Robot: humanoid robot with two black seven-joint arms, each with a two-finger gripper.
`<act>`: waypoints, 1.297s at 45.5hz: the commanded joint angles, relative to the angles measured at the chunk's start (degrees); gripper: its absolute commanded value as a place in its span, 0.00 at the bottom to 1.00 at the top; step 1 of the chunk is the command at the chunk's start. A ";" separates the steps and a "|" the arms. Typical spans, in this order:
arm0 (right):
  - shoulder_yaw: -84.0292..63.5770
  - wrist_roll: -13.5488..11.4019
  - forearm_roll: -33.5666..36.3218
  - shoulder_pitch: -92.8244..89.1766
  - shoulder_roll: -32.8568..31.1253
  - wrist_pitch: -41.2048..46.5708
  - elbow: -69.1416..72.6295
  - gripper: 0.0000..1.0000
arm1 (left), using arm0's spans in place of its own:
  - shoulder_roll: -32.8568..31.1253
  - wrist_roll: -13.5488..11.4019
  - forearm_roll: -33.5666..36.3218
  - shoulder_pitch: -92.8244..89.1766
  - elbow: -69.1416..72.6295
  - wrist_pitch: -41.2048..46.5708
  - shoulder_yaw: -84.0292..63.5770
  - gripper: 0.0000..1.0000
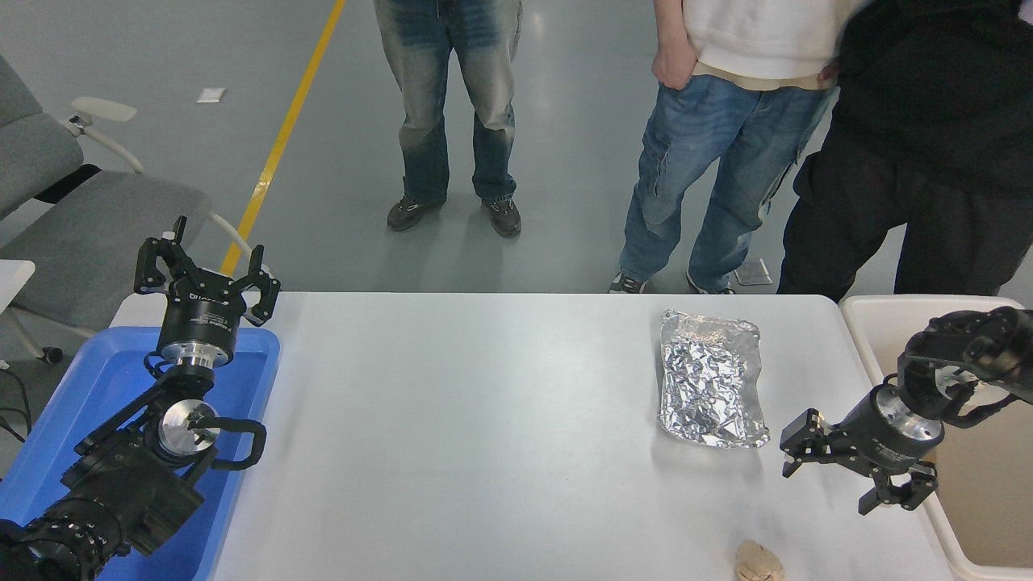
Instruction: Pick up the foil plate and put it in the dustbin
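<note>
Your right end effector (854,482), open and empty, sits just right of the crinkled silver foil plate (710,378), whose long axis runs toward the tabletop's far edge.

The shiny foil plate (712,379) is lying on the white worktop (484,420). The right pincer (831,484) is hanging open just beside it. The dustbin (871,339) is standing at the worktop's right end. The left pincer (206,270) is waiting open over a blue tray (250,379).
</note>
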 commanded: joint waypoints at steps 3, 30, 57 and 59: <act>0.52 0.00 0.00 -0.18 0.05 0.00 -0.32 1.00 | -0.09 -0.01 0.00 0.00 -0.01 0.00 0.00 0.99; 0.52 0.00 0.00 -1.49 -0.30 0.00 -1.11 1.00 | -0.09 -0.01 0.00 0.00 -0.01 0.00 0.09 0.99; 4.82 0.00 1.84 -8.88 1.64 0.00 -6.11 1.00 | -0.09 -0.01 0.00 0.00 0.08 0.00 0.09 0.99; 4.91 0.00 2.28 -8.96 1.90 0.00 -6.47 1.00 | -0.09 -0.01 0.00 0.00 0.08 0.00 0.09 0.99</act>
